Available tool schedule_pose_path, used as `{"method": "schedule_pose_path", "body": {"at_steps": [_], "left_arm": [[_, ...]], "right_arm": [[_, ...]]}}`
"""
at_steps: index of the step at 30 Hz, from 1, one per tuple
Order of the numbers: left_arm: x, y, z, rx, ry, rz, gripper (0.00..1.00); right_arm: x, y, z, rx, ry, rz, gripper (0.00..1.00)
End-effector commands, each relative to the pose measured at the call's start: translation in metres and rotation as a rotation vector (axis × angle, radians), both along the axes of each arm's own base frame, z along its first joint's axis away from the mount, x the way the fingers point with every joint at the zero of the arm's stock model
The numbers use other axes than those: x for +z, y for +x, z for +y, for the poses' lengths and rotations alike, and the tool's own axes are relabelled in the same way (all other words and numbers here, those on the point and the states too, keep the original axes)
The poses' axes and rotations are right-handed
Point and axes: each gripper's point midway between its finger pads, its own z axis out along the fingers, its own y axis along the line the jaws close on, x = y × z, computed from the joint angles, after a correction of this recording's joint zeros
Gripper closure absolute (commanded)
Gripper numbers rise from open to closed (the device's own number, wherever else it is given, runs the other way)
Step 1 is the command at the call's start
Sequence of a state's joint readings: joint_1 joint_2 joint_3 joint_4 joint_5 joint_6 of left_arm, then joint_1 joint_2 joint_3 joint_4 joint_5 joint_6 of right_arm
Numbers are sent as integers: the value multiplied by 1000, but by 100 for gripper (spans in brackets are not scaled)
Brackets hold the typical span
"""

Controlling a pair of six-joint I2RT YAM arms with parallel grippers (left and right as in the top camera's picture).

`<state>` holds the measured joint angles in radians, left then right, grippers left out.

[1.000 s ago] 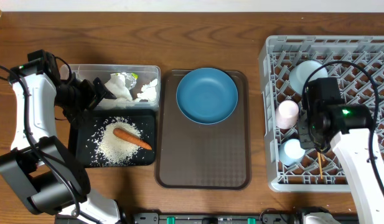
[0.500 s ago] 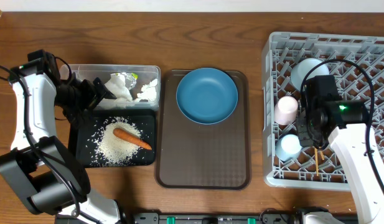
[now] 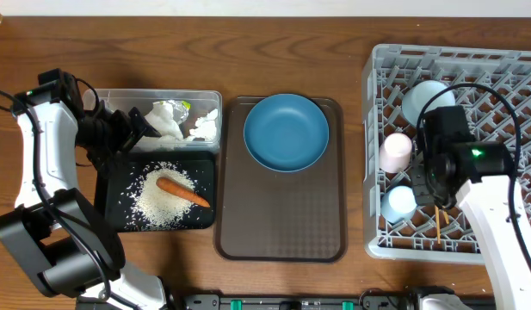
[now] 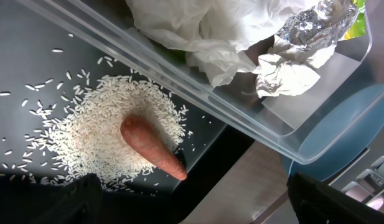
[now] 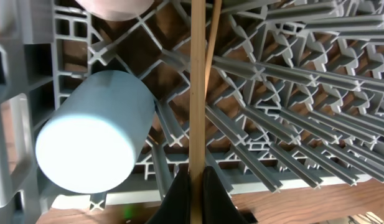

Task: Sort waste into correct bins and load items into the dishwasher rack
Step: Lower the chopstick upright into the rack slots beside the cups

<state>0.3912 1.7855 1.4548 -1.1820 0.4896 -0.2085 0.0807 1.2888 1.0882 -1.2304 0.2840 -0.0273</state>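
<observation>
While its right gripper [image 5: 195, 185] pinches shut on one wooden chopstick [image 5: 196, 93], holding it over the large square grey plastic dishwasher rack [image 3: 506, 69], the robot's left gripper [image 3: 143, 129] hangs spread wide and empty at the other end of the brown wooden table [image 3: 248, 52]. It sits where the clear rectangular plastic tub [image 3: 209, 96] meets the shallow black rectangular tray [image 3: 110, 202].

Crumpled white paper napkins [image 3: 166, 120] and a scrap of silver foil [image 4: 316, 25] lie inside the tub. The small orange carrot [image 3: 182, 191] rests on a heap of loose white rice grains [image 3: 157, 202] in the black tray, which touches the tub.

In the rack's left part, a pink cup [image 3: 396, 151] lies between a small light blue bowl [image 3: 427, 96] and a light blue cup [image 3: 400, 201], which rests on its side just beside the other chopstick.

Between the bins and the rack, a round blue plate [image 3: 286, 132] sits at the far end of a large brown serving tray [image 3: 282, 224].
</observation>
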Motion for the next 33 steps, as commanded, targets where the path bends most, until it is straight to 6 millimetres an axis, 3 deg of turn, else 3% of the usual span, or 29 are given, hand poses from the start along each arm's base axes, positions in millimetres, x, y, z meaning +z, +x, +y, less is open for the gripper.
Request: {"method": "schedule_pose_path", "body": {"at_steps": [1,10,18,33], "left_arm": [[9,2,3,-3,19,-24,2],[9,2,3,-3,19,-24,2],[9,2,3,-3,19,-24,2],[9,2,3,-3,19,-24,2]], "right_arm": [[8,-2,-1,2,6,-39,99],[13,-5,-2,2,4,-54,99],[13,-10,-20,-96,-18,-52,99],[4,-3,-14,-94,37,-36,99]]}}
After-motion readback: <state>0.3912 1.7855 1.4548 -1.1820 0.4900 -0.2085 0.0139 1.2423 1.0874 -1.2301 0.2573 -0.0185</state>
